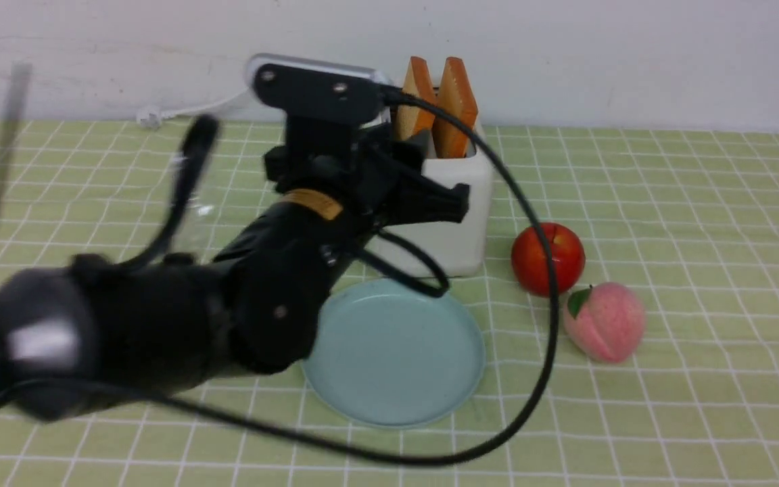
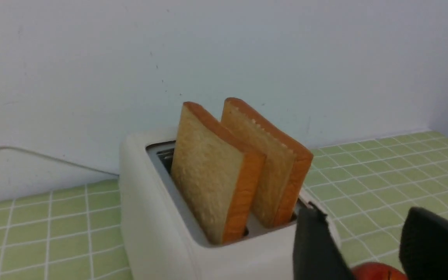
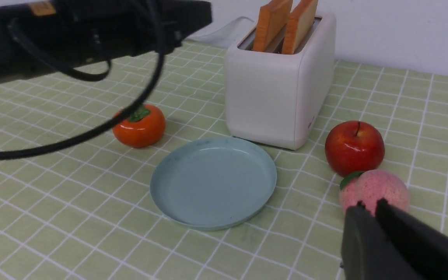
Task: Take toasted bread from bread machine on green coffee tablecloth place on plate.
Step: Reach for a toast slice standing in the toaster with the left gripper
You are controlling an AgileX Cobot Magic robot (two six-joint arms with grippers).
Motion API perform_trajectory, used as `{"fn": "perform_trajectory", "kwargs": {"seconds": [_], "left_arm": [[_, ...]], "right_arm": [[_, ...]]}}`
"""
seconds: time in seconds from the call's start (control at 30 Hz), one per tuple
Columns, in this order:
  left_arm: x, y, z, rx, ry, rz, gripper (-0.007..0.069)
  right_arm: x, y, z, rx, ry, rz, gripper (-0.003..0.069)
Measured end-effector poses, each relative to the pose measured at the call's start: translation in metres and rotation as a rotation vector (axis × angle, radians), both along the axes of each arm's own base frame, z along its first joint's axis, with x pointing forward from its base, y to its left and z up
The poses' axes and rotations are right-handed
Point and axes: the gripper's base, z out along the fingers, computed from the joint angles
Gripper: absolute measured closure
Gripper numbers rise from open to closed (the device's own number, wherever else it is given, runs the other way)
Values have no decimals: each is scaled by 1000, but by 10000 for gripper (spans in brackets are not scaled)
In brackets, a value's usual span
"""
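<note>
The white bread machine (image 1: pixel 460 210) stands at the back on the green coffee tablecloth (image 1: pixel 700 203). Two slices of toasted bread (image 1: pixel 418 95) (image 1: pixel 458 101) stick up from its slots. The plate (image 1: pixel 396 358) lies bare just in front of it. My left gripper (image 1: pixel 440 172) is open and empty, close to the toaster's near upper corner. In the left wrist view its fingers (image 2: pixel 313 245) sit beside the toaster (image 2: pixel 158 217), apart from the toast (image 2: pixel 208 175). My right gripper (image 3: pixel 370 206) is shut and empty, above the cloth before a peach; it is out of the front view.
A red apple (image 1: pixel 548 260) and a pink peach (image 1: pixel 606 321) lie right of the toaster and plate. An orange persimmon (image 3: pixel 140 126) lies left of the plate, hidden by my left arm (image 1: pixel 159 325) in the front view. A white wall runs behind the table.
</note>
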Motion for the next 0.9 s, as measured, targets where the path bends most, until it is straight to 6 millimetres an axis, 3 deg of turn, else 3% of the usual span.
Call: {"fn": "perform_trajectory", "kwargs": {"seconds": [0.17,0.37,0.73,0.9], "left_arm": [[29,-13,-9,2,-10,24,181],[70,-5,-18,-7,34,77,184],[73,-14,-15,29,-1,-8,190],[86,-22,-16,28,-34,10,190]], "right_arm": [[0,0,-1,-3,8,4,603],[0,0,-1,-4,9,5,599],[0,0,0,-2,4,2,592],[0,0,0,0,-1,0,589]]}}
